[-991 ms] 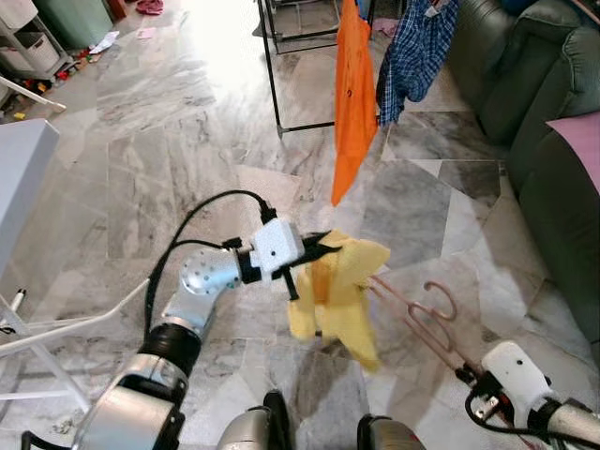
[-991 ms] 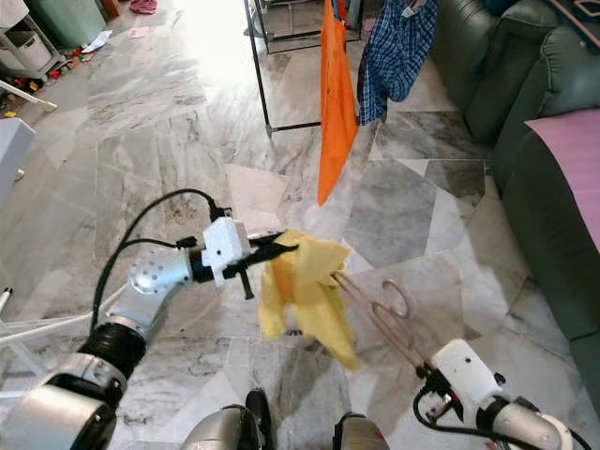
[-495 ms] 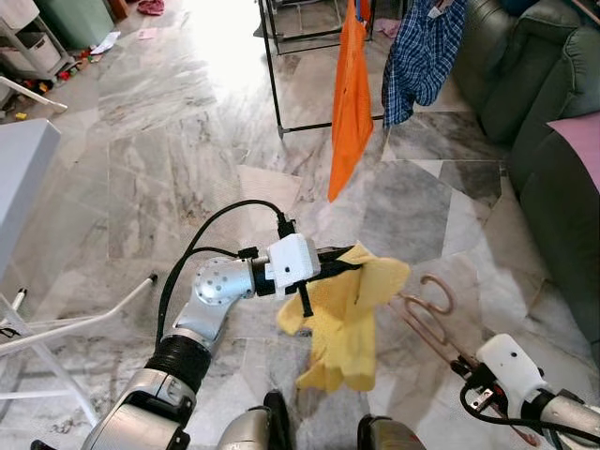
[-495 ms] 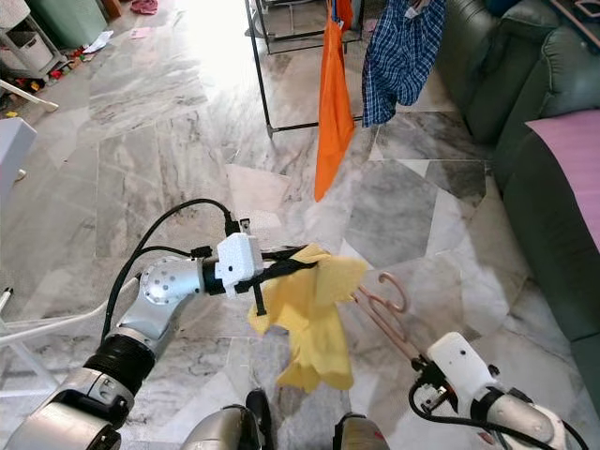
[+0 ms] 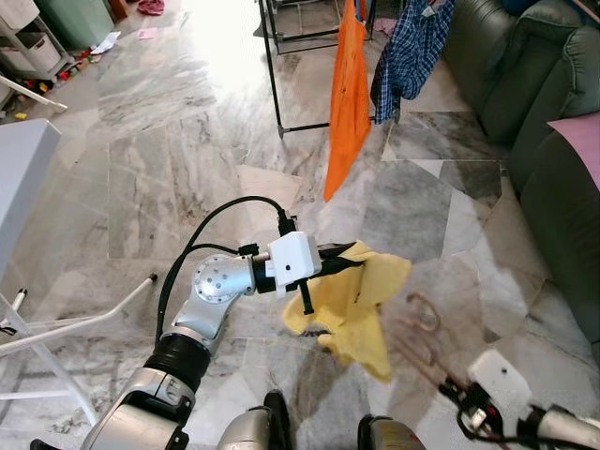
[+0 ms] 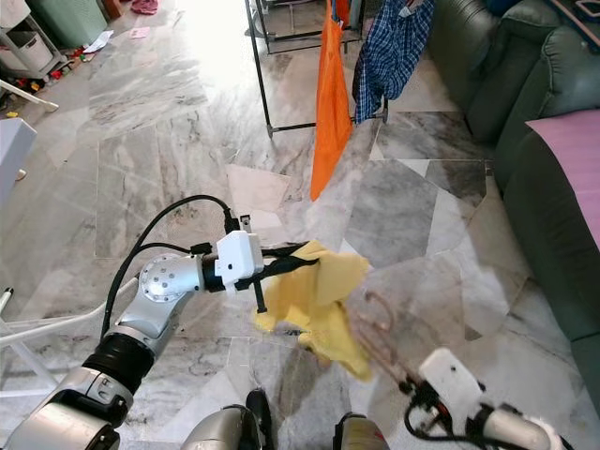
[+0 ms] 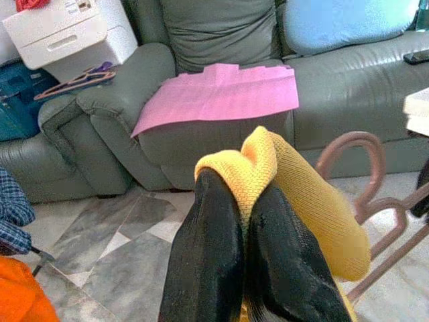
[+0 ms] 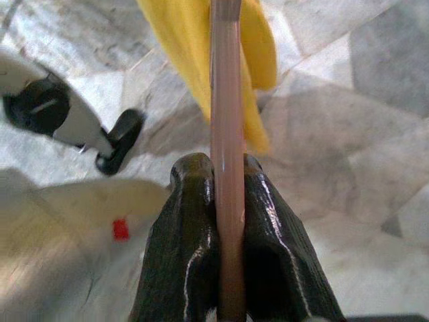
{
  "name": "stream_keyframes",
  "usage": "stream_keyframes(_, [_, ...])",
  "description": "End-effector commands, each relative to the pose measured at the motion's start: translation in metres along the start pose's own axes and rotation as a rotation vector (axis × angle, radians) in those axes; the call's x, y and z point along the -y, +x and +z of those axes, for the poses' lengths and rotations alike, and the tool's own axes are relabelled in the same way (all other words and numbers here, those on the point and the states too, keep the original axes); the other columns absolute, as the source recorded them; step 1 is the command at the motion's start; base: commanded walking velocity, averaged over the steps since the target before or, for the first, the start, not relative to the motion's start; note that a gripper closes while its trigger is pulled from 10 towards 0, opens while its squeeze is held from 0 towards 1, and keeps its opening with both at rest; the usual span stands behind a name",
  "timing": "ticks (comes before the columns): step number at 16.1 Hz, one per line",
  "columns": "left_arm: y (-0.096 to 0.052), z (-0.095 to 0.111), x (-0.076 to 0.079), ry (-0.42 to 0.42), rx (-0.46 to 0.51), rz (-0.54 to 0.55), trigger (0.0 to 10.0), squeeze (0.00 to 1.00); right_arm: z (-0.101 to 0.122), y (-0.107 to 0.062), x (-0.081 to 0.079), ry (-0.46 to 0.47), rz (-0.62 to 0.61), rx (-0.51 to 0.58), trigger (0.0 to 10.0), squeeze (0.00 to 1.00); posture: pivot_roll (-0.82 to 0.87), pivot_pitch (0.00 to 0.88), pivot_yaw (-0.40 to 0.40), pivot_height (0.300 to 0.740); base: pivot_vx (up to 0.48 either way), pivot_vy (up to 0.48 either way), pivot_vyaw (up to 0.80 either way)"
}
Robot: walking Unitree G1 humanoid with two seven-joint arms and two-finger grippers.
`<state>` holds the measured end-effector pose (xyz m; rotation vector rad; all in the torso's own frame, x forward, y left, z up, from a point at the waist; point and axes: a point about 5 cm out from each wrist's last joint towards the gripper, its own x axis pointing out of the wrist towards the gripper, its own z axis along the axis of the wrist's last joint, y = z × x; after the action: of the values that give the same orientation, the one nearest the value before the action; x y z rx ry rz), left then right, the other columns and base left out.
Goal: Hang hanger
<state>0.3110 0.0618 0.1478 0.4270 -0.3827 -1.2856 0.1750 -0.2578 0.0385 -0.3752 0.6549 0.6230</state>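
Hanger (image 5: 419,330): pink, motion-blurred at lower right of the left eye view, outline hard to trace. Right gripper (image 8: 226,201) clamped on its bar; the bar's far end is seen beside the yellow cloth (image 5: 354,302). Long axis runs from gripper toward the cloth, hook (image 7: 355,168) up. Left gripper (image 7: 247,235) pinches cloth, frame centre.

Left gripper (image 7: 249,201): two black fingers pressed together, a fold of yellow cloth (image 7: 295,194) pinched between them.
Yellow cloth: draped over the fingertips.
Pink hanger (image 7: 365,181): its hook is seen just beside the cloth.
Sofa (image 7: 221,40): grey-green, a pink sheet (image 7: 221,97) spread on its seat.
Cushion (image 7: 342,23): light blue, set against the backrest.
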Motion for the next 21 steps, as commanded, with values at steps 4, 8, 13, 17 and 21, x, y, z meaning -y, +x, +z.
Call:
stream_keyframes(4, [-0.003,0.003,-0.007,0.044,-0.009,-0.004,10.0,0.00,0.000,-0.010,0.000,-0.093,0.050,-0.057,10.0,0.00,-0.23,0.240,0.148,0.740,0.000,0.000,0.00])
stream_keyframes(8, [0.000,0.005,-0.002,0.049,0.004,-0.046,10.0,0.00,0.013,-0.007,-0.002,-0.133,0.085,-0.040,10.0,0.00,-0.23,0.238,0.151,0.740,0.000,0.000,0.00])
stream_keyframes(13, [0.006,0.009,0.011,0.029,0.044,-0.106,10.0,0.00,0.007,0.001,0.000,-0.102,0.065,-0.041,10.0,0.00,-0.23,0.237,0.151,0.740,0.000,0.000,0.00])
stream_keyframes(17, [0.007,0.011,0.023,0.001,0.071,-0.128,10.0,0.00,-0.011,0.003,0.025,0.043,-0.198,-0.024,10.0,0.00,-0.22,0.234,0.148,0.740,0.000,0.000,0.00])
stream_keyframes(21, [0.005,0.007,0.034,-0.032,0.061,-0.136,10.0,0.00,-0.006,-0.002,0.056,0.259,-0.504,0.122,10.0,0.00,-0.22,0.237,0.152,0.740,0.000,0.000,0.00])
